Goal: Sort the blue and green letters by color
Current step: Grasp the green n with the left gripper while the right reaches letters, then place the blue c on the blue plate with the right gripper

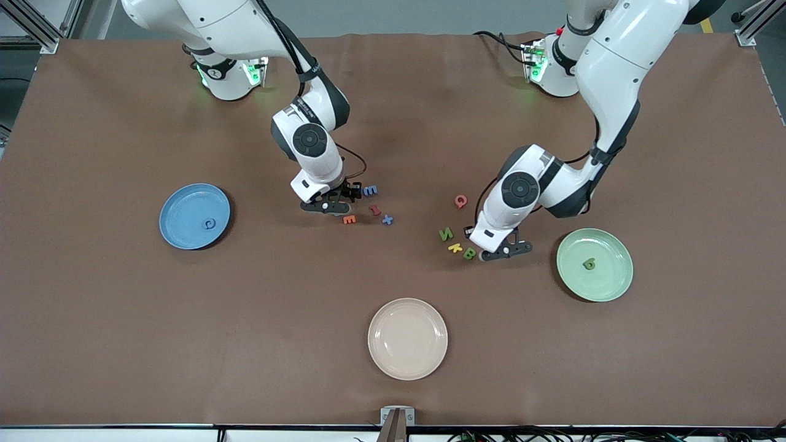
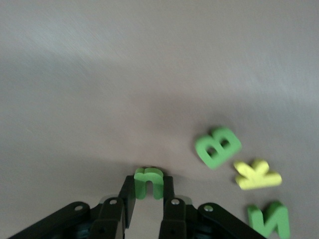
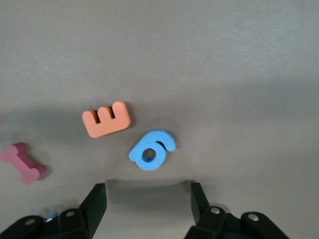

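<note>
The green u (image 2: 148, 183) is being pinched between the pressed-together fingers of the left tool (image 2: 148, 193), low at the counter (image 1: 110, 331). At about 3 o'clock of it in the left wrist view, the green B (image 2: 218, 146), the yellow K (image 2: 257, 174) and the green N (image 2: 269, 220) are lying apart from each other.

The right tool (image 3: 148, 191) is being held spread over the blue g (image 3: 151, 149). The orange E (image 3: 106, 119) is lying just beside that letter and the pink letter (image 3: 22, 163) is lying near.

In the front view, the blue E (image 1: 369, 191) and the blue plus (image 1: 387, 219) are lying at 3 o'clock of the right tool. The blue plate (image 1: 178, 212), at 9 o'clock of the counter, is carrying a blue G (image 1: 210, 224). The green plate (image 1: 620, 279), at 3 o'clock, is carrying a green letter (image 1: 588, 264). A beige plate (image 1: 408, 338) is lying at 6 o'clock.
</note>
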Robot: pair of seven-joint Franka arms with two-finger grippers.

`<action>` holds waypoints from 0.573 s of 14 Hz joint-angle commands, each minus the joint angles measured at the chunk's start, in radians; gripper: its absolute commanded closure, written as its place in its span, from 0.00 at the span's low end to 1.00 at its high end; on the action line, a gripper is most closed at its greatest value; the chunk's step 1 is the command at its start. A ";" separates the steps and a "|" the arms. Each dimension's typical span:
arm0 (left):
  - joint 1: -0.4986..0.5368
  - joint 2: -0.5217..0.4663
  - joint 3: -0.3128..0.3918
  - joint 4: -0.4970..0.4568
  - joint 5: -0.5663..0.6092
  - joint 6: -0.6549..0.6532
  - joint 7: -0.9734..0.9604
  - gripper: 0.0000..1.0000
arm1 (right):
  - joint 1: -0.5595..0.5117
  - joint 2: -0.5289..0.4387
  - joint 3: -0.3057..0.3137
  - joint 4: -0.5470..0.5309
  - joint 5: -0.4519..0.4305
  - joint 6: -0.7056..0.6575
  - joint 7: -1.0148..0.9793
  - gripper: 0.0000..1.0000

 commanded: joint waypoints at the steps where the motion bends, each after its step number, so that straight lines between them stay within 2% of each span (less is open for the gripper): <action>1: 0.071 -0.080 -0.003 -0.020 0.019 -0.034 0.057 1.00 | 0.015 0.048 -0.013 0.028 0.011 0.057 0.015 0.24; 4: 0.161 -0.132 -0.006 -0.020 0.019 -0.097 0.201 1.00 | 0.013 0.076 -0.015 0.063 0.009 0.065 0.015 0.24; 8: 0.276 -0.118 -0.003 -0.020 0.019 -0.107 0.350 0.99 | 0.010 0.074 -0.016 0.063 0.004 0.062 0.007 0.25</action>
